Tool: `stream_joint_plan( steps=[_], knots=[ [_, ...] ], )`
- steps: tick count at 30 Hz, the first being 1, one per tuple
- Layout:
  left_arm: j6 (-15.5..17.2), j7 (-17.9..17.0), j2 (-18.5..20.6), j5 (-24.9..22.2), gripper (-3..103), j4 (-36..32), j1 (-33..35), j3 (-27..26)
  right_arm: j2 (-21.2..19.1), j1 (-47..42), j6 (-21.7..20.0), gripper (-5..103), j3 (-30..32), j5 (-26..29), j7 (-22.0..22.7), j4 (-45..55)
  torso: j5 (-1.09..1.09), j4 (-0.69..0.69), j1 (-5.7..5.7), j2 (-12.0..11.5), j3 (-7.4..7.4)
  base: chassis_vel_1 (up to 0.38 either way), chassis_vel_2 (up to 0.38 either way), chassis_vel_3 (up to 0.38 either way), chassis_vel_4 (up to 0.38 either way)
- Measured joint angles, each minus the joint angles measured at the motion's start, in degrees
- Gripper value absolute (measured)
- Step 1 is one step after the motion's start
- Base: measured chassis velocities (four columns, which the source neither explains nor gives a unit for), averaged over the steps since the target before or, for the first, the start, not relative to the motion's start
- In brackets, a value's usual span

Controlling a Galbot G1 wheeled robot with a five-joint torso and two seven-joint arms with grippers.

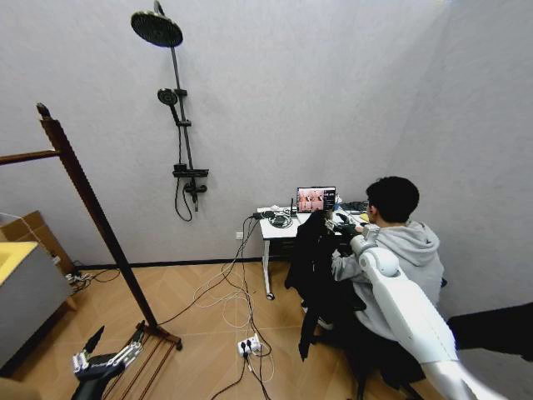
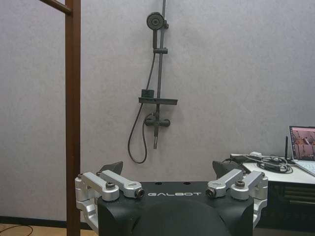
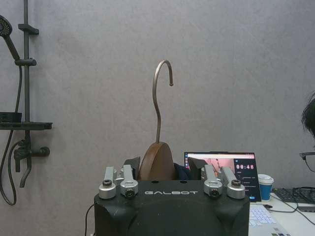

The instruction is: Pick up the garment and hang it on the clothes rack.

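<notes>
Head view: my right gripper (image 1: pixel 343 223) is closing on the hanger of the garment (image 1: pixel 312 271) at frame centre-right (hook upright); the clothes rack (image 1: pixel 87 200) stands far left, beside my released left gripper (image 1: pixel 112 348).

Right gripper (image 3: pixel 167 172) closing, raised; left gripper (image 2: pixel 172 172) low, spread.

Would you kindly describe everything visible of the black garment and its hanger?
The garment is long, plain and black, hanging limp and upright in mid-air from a brown wooden hanger whose metal hook points up. The right pincer sits around the hanger's neck. The garment's hem ends above the wood floor, in front of the white desk, beside a seated person. Whether it touches that person cannot be told.
</notes>
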Motion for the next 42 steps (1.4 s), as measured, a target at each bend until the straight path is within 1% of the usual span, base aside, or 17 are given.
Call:
stream_joint_plan(
  steps=[2, 3, 4, 7, 8, 10, 12, 14, 17, 27, 31, 36, 42],
  knots=[
    [0.0, 0.0, 0.0, -0.01, 100, 0.0, 0.0, 0.0, -0.03, -0.05, -0.12, 57, 0.0, 0.04, 0.1, 0.12, 0.0, 0.0, 0.0, 0.0, 0.0, 0.0, 0.0, 0.0, 0.0],
    [0.0, 0.0, 0.0, 0.0, 100, 0.0, 0.0, 0.0, -0.11, -0.11, -0.24, 46, 0.0, 0.21, 0.27, 0.27, 0.0, 0.0, 0.0, 0.0, 0.0, 0.0, 0.0, 0.0, 0.0],
    [0.0, 0.0, 0.0, 0.0, 100, 0.0, 0.0, 0.0, -0.11, -0.11, -0.24, 46, 0.0, 0.21, 0.27, 0.27, 0.0, 0.0, 0.0, 0.0, 0.0, 0.0, 0.0, 0.0, 0.0],
    [0.0, 0.0, 0.0, 0.0, 100, 0.0, 0.0, 0.0, -0.21, -0.25, -0.52, 30, 0.06, 0.52, 0.39, 0.63, 0.0, 0.0, -0.01, 0.0, 0.0, 0.0, 0.0, 0.0, 0.0],
    [0.0, 0.0, 0.0, 0.0, 100, 0.0, 0.0, 0.0, -0.21, -0.25, -0.52, 30, 0.06, 0.52, 0.39, 0.63, 0.0, 0.0, -0.01, 0.0, 0.0, 0.0, 0.0, 0.0, 0.0],
    [0.0, 0.0, 0.0, 0.0, 100, 0.0, 0.0, 0.0, -0.23, -0.46, -0.61, 19, 0.21, 0.67, 0.45, 0.79, 0.0, -0.01, 0.0, 0.0, 0.0, 0.0, 0.0, 0.0, 0.0],
    [0.0, 0.0, 0.0, 0.0, 100, 0.0, 0.0, 0.0, -0.23, -0.55, -0.61, 19, 0.29, 0.68, 0.47, 0.84, 0.0, -0.01, -0.01, 0.0, 0.0, 0.0, 0.0, 0.0, 0.0],
    [0.0, 0.0, 0.0, 0.0, 100, 0.0, 0.0, 0.0, -0.3, -0.87, -0.62, 10, 0.48, 0.71, 0.49, 0.99, 0.0, -0.02, 0.0, 0.0, 0.0, 0.0, 0.0, 0.0, 0.0],
    [0.0, 0.01, 0.0, 0.0, 100, 0.0, 0.0, 0.0, -0.44, -1.29, -0.64, 10, 0.76, 0.88, 0.46, 1.39, 0.01, 0.01, 0.0, 0.0, 0.0, 0.0, 0.0, 0.0, 0.0],
    [0.0, 0.0, 0.0, 0.0, 100, 0.0, 0.0, 0.0, -1.32, -3.35, -1.42, 10, 1.91, 2.13, 0.27, 4.97, 0.01, -0.01, 0.0, 0.0, 0.0, 0.0, 0.0, 0.0, 0.0],
    [0.0, 0.0, 0.0, 0.0, 100, 0.0, 0.0, 0.0, -1.91, -5.18, -2.67, 10, 2.54, 3.58, 0.41, 9.69, 0.01, -0.01, 0.0, 0.0, 0.0, 0.0, 0.0, 0.0, 0.0],
    [0.0, 0.01, 0.0, 0.0, 100, 0.0, 0.0, 0.0, -2.74, -8.01, -5.14, 10, 2.99, 7.02, 1.04, 17.73, 0.0, 0.01, 0.0, 0.0, 0.0, 0.054, 0.057, 0.047, 0.04],
    [0.0, 0.01, 0.0, 0.0, 100, 0.0, 0.0, 0.0, -3.55, -9.66, -6.85, 10, 3.43, 9.49, 1.26, 23.6, 0.0, 0.0, -0.01, 0.0, 0.0, 0.071, 0.062, 0.077, 0.068]
  ],
)
